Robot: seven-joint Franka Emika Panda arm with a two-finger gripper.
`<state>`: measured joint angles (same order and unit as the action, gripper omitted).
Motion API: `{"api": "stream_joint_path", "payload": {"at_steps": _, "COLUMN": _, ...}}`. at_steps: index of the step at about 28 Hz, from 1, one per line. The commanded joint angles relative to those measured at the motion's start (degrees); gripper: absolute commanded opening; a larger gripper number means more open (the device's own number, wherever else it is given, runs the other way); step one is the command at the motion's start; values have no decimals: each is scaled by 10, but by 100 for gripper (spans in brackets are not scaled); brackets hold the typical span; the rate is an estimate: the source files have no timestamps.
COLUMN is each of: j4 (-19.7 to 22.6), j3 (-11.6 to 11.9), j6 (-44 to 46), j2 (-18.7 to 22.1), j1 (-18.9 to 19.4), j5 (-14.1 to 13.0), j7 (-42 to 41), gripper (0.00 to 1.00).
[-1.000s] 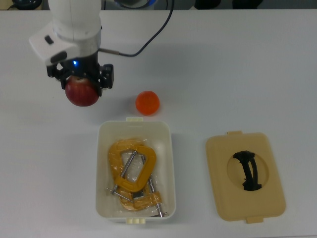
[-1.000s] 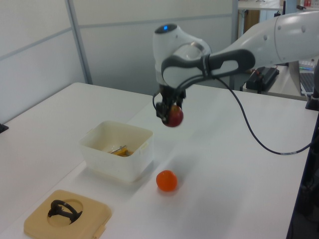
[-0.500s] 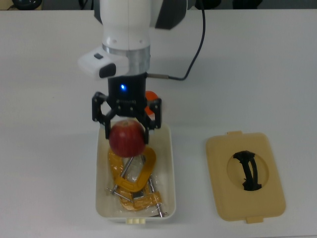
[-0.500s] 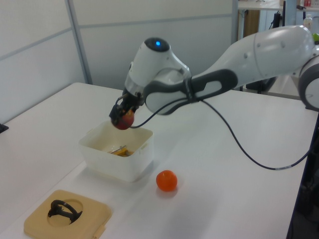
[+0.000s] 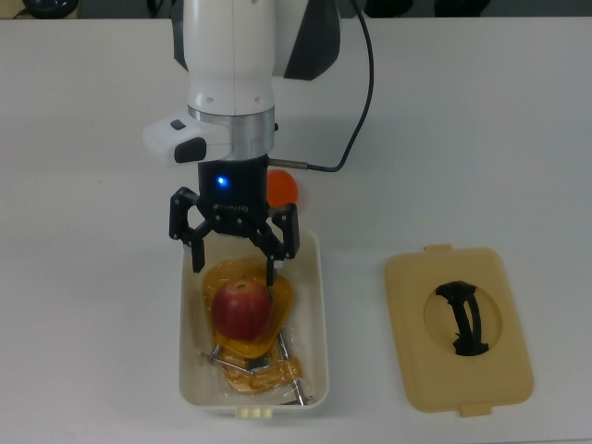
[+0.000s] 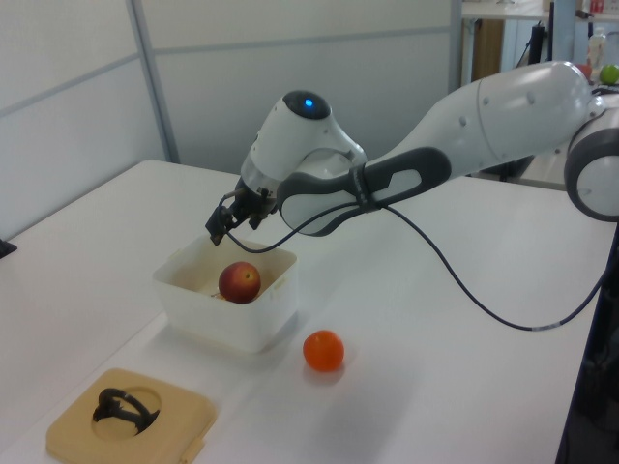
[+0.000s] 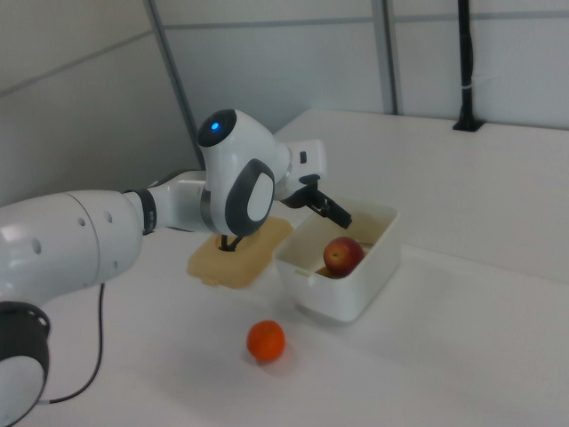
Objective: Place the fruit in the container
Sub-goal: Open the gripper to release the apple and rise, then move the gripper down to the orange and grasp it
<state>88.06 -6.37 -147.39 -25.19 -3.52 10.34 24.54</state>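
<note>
White plastic forms the container (image 5: pixel 314 305), a rectangular tub standing on the counter (image 5: pixel 481 120). Inside it lies the dark red apple (image 5: pixel 242 310), resting on yellow-orange metal clamps (image 5: pixel 264 365) that already occupy the tub floor. The tool (image 5: pixel 233 248) hangs just above the tub's far end, fingers spread wide and empty; nothing is between them, and the apple sits clear below, apart from both fingers. One fruit of the two is therefore judged delivered.

The orange (image 6: pixel 323 350) is on the bare counter outside the tub. In the top view it is partly hidden behind the arm's wrist, most of it showing beyond the tub's upper short end. The left view shows it plainly, near the tub's right corner. Whether it touches the tub wall cannot be settled from the top view; the left view suggests a small gap.

The governing relation for the coming move: the orange lies just past the short end of the tub over which the tool is poised, on the side away from the apple. Being round, it imposes no grasp axis.

A tan lid (image 5: pixel 458 328) with black handle lies well apart, to the top view's right of the tub, clear of the path.
</note>
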Motion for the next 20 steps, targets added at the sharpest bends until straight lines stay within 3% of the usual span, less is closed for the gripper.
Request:
{"api": "stream_joint_path", "payload": {"at_steps": 1, "j4": 19, "j3": 3, "j6": 125, "j2": 58, "j1": 2, "j5": -3, "j7": 21, "gripper": 100}}
{"api": "stream_joint_path", "payload": {"at_steps": 5, "j4": 29, "j3": 2, "j6": 211, "j2": 80, "j1": 2, "j5": -14, "j7": -13, "gripper": 100}}
{"api": "stream_joint_path", "payload": {"at_steps": 8, "j4": 35, "j3": 2, "j6": 286, "j2": 91, "j1": 3, "j5": -59, "j7": -115, "gripper": 100}}
{"api": "stream_joint_path", "payload": {"at_steps": 11, "j4": 34, "j3": 2, "j6": 370, "j2": 93, "j1": 4, "j5": -88, "j7": -211, "gripper": 100}}
{"api": "stream_joint_path", "payload": {"at_steps": 20, "j4": 77, "j3": -2, "j6": 404, "j2": 75, "j1": 27, "j5": -82, "j7": -258, "gripper": 100}}
